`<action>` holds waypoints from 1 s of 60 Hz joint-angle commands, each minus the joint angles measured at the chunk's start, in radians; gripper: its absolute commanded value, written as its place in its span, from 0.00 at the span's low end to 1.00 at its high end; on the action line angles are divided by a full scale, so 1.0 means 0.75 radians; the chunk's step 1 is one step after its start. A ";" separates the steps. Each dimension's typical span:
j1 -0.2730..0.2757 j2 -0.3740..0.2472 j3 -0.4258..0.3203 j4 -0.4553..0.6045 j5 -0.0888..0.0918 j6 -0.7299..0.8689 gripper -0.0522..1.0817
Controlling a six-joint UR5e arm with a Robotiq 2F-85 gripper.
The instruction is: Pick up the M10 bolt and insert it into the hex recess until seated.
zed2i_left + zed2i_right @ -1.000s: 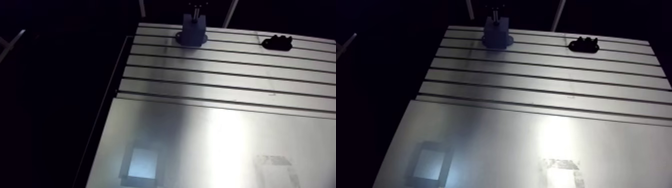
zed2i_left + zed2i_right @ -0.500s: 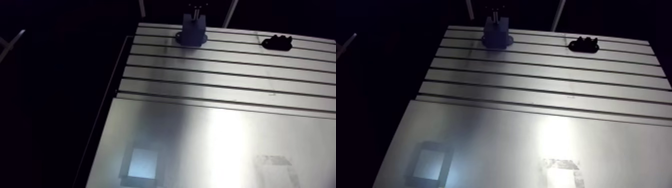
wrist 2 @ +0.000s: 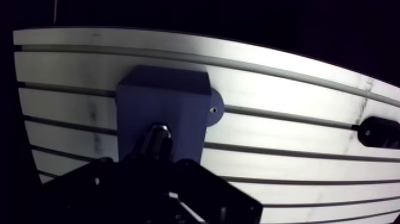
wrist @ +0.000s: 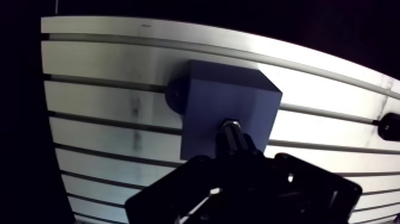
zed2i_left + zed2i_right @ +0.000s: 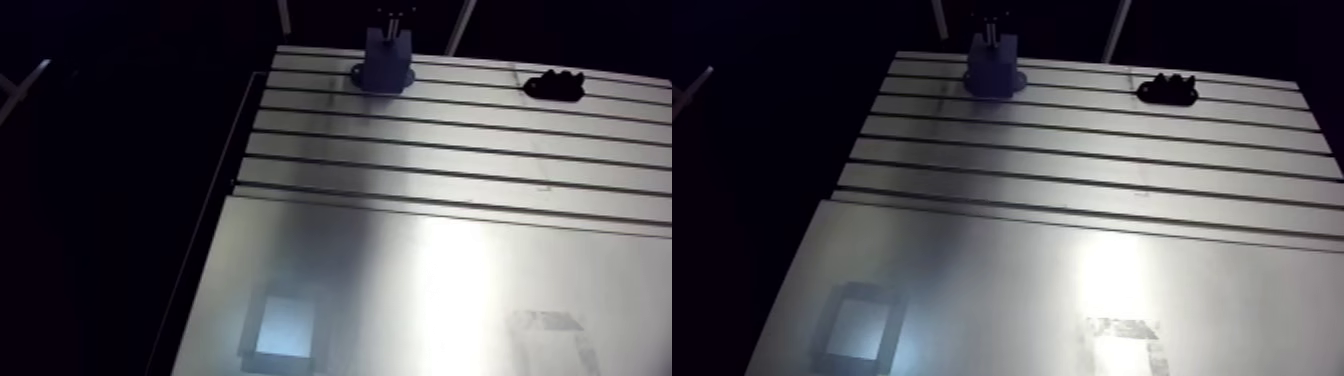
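Wrist view: silvery steel bolt (image 4: 231, 132) upright in blue rectangular block (image 4: 220, 98), just ahead of black gripper (image 4: 237, 158); closure impossible to tell. Looks rigid, slick; wants holding by shank.

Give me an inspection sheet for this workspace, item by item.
Surface: slotted aluminium table, bright glare on its smooth near part.
Job's things: blue block standing near the table's far edge; bolt upright at the block's top face, and whether it is seated cannot be told.
Clutter: small black part lying on the table, apart from the block.
Grippers: gripper directly over the bolt; too dark to read its state.
Cables: nothing seen.
Surroundings: dark, a few pale frame bars seen beyond the table.
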 commanded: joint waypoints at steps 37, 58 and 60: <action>0.000 0.000 0.004 0.000 0.000 -0.002 1.00; 0.002 0.000 0.004 0.000 0.000 -0.002 1.00; 0.002 0.000 0.004 0.000 0.000 -0.002 1.00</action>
